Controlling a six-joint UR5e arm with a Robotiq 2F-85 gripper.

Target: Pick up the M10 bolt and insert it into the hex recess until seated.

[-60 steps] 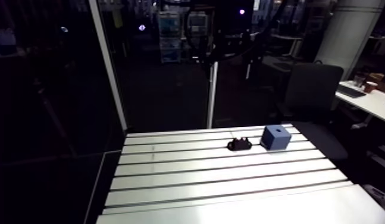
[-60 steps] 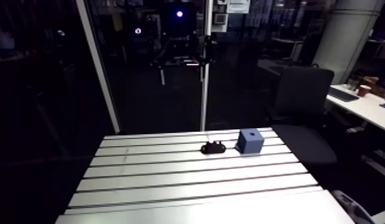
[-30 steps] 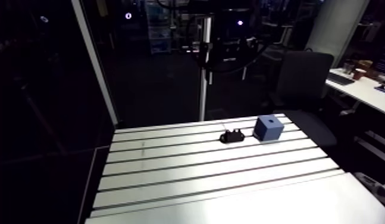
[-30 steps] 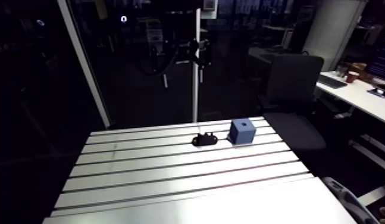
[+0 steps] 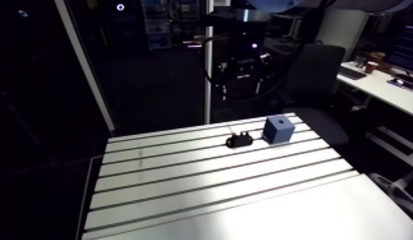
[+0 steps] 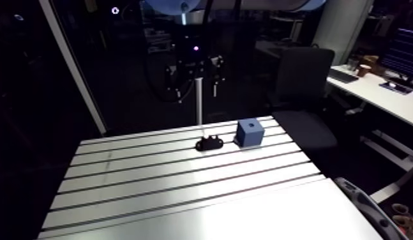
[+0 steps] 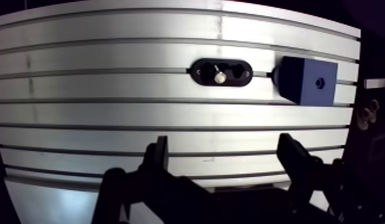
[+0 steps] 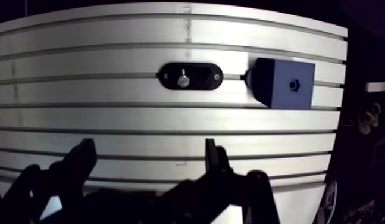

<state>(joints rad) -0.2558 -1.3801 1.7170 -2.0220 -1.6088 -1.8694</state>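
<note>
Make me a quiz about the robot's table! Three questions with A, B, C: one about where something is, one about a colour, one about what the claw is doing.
1. Where is the bolt?
A) in a bowl
B) standing in the black holder
C) gripped in metal fingers

2. What colour is the cube?
A) red
B) yellow
C) blue

3. The claw is:
A) open and empty
B) shut on a bolt
C) shut on a box

Answers:
1 B: its shiny end shows inside the holder, beside the cube.
2 C: every side in view is blue.
3 A: its fingers stand apart above the table with nothing between them.
</note>
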